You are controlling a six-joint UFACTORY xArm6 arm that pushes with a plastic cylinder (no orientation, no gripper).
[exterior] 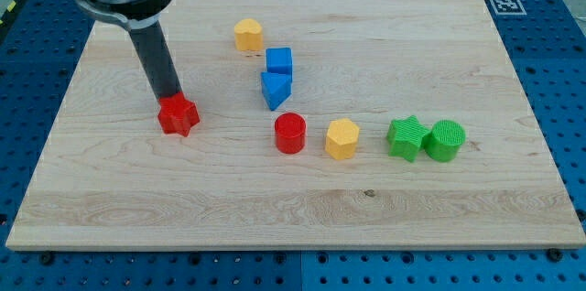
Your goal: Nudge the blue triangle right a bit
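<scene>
The blue triangle [274,89] lies on the wooden board near the middle, just below and touching the blue cube [279,60]. My tip [170,99] rests at the upper edge of the red star [178,115], well to the view's left of the blue triangle. The rod leans up toward the view's top left.
A yellow block [248,34] sits above the blue cube. A red cylinder [290,133], a yellow hexagon [341,138], a green star [405,138] and a green cylinder [445,140] form a row to the lower right. The board's edge [293,247] meets a blue perforated table.
</scene>
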